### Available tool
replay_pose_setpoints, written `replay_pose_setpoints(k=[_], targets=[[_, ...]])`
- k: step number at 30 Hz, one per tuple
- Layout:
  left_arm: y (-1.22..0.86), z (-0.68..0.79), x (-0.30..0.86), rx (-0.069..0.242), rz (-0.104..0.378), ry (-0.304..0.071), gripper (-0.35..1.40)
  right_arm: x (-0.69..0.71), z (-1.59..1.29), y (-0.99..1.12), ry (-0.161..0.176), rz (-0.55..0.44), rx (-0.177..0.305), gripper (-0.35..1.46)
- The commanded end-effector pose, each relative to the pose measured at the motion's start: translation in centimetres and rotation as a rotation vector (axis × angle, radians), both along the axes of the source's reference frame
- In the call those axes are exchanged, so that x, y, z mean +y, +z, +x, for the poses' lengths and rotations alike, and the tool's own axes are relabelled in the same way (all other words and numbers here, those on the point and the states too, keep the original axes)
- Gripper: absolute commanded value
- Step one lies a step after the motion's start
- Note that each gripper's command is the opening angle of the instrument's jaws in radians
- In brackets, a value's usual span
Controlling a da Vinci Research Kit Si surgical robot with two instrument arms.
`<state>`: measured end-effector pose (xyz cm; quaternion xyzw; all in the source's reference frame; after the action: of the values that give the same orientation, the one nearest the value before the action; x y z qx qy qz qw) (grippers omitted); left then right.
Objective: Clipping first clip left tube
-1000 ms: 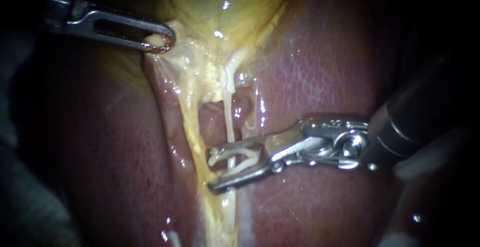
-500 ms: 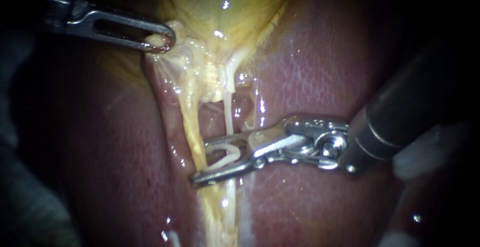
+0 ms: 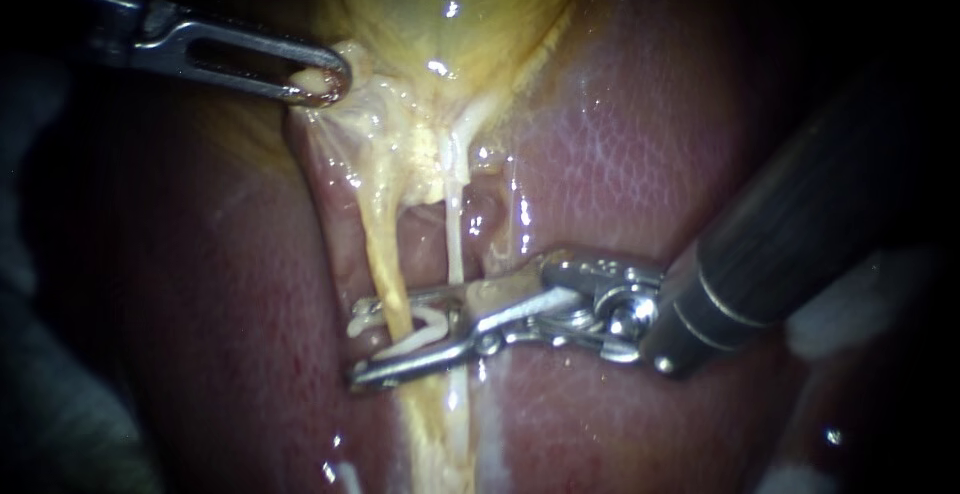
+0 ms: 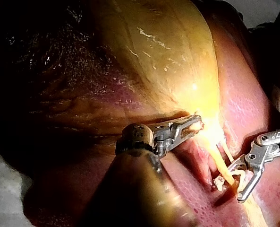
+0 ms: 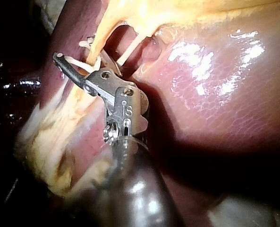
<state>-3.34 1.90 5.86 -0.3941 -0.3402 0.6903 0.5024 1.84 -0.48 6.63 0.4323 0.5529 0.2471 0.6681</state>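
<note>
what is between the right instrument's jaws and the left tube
Nothing visible: the right instrument, its jaws holding the clip, straddles the left tube. The thinner right tube passes behind them nearer the hinge.

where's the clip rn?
Endoscope view, lower centre: the white clip sits in the jaws of the right instrument, with the left tube crossing between them.

I see the liver (image 3: 650, 124) reddish-pink with a fine pale net pattern, the gallbladder (image 3: 460, 4) yellow, the left tube (image 3: 383, 259) yellowish, the clip (image 3: 425, 326) white, my right instrument (image 3: 355, 344) silver-jawed on a dark shaft.
</note>
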Motion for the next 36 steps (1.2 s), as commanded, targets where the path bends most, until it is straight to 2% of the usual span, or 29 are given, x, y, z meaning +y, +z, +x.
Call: replay_pose_setpoints(k=[1, 13, 22, 27, 36], targets=[[0.0, 0.0, 0.0, 0.0, 0.0, 0.0, -0.35, -0.02, 0.01, -0.05, -0.008, 0.003, 0.009, 0.5], [0.0, 0.0, 0.0, 0.0, 0.0, 0.0, -0.35, -0.2, 0.09, -0.42, -0.066, 0.016, 0.051, 0.48], [0.0, 0.0, 0.0, 0.0, 0.0, 0.0, -0.35, -0.12, 0.02, -0.52, -0.071, 0.025, 0.06, 0.34], [0.0, 0.0, 0.0, 0.0, 0.0, 0.0, -0.35, -0.11, 0.0, -0.52, -0.083, 0.019, 0.04, 0.19], [0.0, 0.0, 0.0, 0.0, 0.0, 0.0, -0.35, -0.1, -0.02, -0.5, -0.083, 0.019, 0.04, -0.07]])
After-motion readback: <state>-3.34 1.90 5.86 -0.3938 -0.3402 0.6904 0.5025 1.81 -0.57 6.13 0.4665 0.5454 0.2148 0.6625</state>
